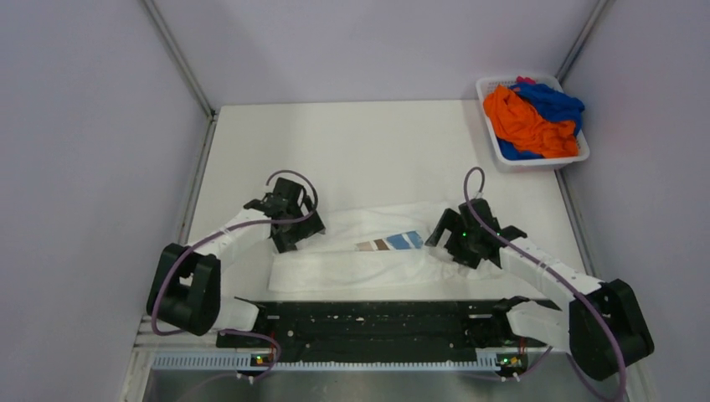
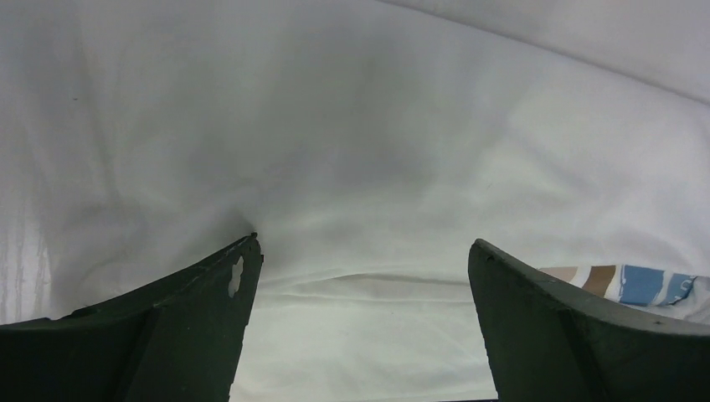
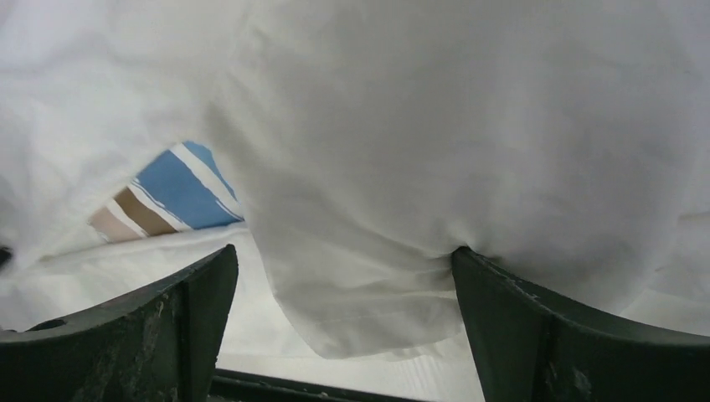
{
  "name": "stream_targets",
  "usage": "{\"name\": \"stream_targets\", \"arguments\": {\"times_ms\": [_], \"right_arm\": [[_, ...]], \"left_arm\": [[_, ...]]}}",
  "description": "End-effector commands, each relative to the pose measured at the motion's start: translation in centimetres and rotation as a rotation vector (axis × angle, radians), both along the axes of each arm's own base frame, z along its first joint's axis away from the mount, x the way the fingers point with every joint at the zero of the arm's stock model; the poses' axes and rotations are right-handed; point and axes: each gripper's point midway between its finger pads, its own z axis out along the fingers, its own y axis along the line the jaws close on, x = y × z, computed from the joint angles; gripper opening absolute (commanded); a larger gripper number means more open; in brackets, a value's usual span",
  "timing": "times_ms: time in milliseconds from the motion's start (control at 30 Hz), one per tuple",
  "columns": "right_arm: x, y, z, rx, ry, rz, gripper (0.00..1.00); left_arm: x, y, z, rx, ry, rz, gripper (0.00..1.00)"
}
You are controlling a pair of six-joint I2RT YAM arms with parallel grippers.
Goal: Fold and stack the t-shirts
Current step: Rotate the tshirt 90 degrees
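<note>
Lying across the near half of the table (image 1: 360,151), the white t-shirt (image 1: 360,268) forms a long, crumpled band between the two arms. Its blue and brown print (image 1: 391,243) is partly covered by a fold.

The left gripper (image 1: 287,228) is at the band's left end. In the left wrist view its fingers (image 2: 192,318) are spread wide over plain cloth and clamp nothing.

The right gripper (image 1: 456,239) is at the band's right end. Its fingers (image 3: 536,335) are likewise spread wide, and a loose flap of cloth hangs unclamped between them.

The white basket (image 1: 579,155) in the far right corner holds the orange t-shirt (image 1: 523,126) and the blue t-shirt (image 1: 554,102). Only a sliver of the pink-red t-shirt (image 1: 525,81) shows at the far rim. The garments are bunched together, so their count cannot be determined.
</note>
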Motion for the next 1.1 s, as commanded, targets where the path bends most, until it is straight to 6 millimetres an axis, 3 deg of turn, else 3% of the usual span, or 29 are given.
{"name": "stream_targets", "arguments": {"times_ms": [0,200,333,367,400,567,800,933,1067], "right_arm": [[4.6,-0.4,-1.7,0.076,-0.064,-0.11,0.99],[13.7,-1.1,-1.7,-0.037,-0.12,-0.098,0.99],[20.9,0.6,-1.5,-0.01,-0.157,-0.031,0.99],[23.6,1.2,-0.7,-0.009,-0.177,-0.016,0.99],[25.0,1.6,-1.8,-0.014,-0.147,0.008,0.99],[32.5,4.3,-2.8,-0.009,-0.171,0.174,0.99],[39.3,7.3,-3.8,0.018,-0.229,0.344,0.99],[42.2,8.3,-1.4,0.036,-0.35,0.369,0.99],[44.1,8.3,3.1,0.004,-0.485,0.386,0.99]], "left_arm": [[-0.8,-1.1,-1.1,-0.07,0.004,-0.007,0.97],[-3.2,-3.7,-2.4,-0.174,0.03,0.028,0.97],[-3.9,-6.1,-2.4,-0.204,0.015,-0.004,0.97],[-3.9,-6.9,-2.3,-0.211,0.002,-0.021,0.97],[-3.9,-7.6,-2.3,-0.21,-0.005,-0.035,0.97],[-4.1,-11.2,-1.7,-0.193,-0.026,-0.12,0.97],[-4.2,-16.7,-2.6,-0.198,0.018,-0.24,0.97],[-3.9,-19.3,-2.3,-0.208,0.023,-0.31,0.96],[-4.1,-20.7,-0.8,-0.184,-0.022,-0.368,0.96]]}}
